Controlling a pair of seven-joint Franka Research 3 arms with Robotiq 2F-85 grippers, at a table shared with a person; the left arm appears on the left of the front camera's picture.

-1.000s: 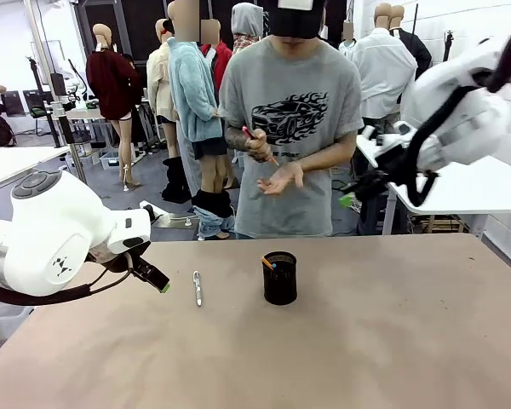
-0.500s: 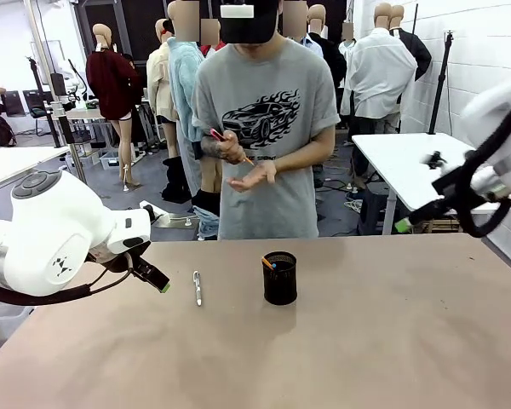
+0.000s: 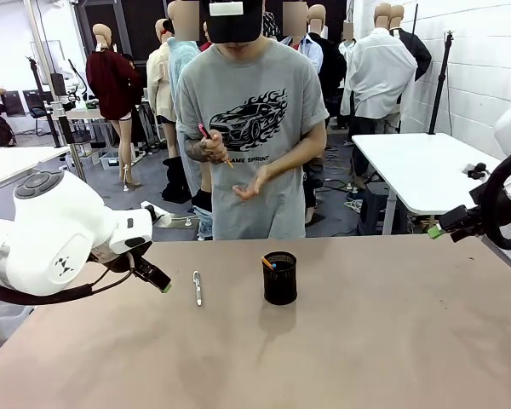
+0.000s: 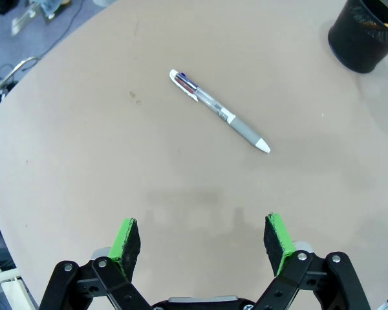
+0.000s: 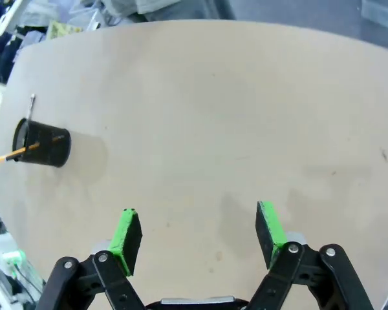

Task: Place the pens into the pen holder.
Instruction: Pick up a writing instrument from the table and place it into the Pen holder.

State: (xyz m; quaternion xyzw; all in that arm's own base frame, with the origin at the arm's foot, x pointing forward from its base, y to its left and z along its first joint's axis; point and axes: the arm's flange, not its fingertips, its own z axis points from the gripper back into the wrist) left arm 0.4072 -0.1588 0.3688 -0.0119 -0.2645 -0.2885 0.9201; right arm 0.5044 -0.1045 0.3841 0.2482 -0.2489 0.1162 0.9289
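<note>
Far left, left tool [image 3: 163, 285] low over the bench [image 3: 366, 341], on the white arm; stands wide open, green pads [image 4: 125, 240] well apart, grips nothing. In its wrist view, same tool [image 4: 204, 236] above bare bench top, pointing toward the silver-white pen [image 4: 218, 110]. Just right of that tool, silver-white pen [image 3: 198, 288] flat on the bench, apart from the tool and touching nothing else. Behind it at the far side, a person in a grey shirt: one hand [image 3: 211, 149] raised at chest height around a reddish pen [image 3: 204, 132], other hand [image 3: 251, 186] held palm up just beside it. Near the bench middle, to the right of the silver-white pen, black mesh pen holder [image 3: 279, 279] upright, with a yellow pencil [image 3: 266, 263] leaning inside and poking over the rim; what else sits inside, cannot tell. Same holder [image 4: 365, 35] at the top right corner of the left wrist view. Far right, right tool [image 3: 434, 231] raised above the bench edge, well apart from the holder; wrist view shows the right tool [image 5: 197, 232] open and empty, holder [image 5: 44, 144] and pencil [image 5: 6, 157] far off.
</note>
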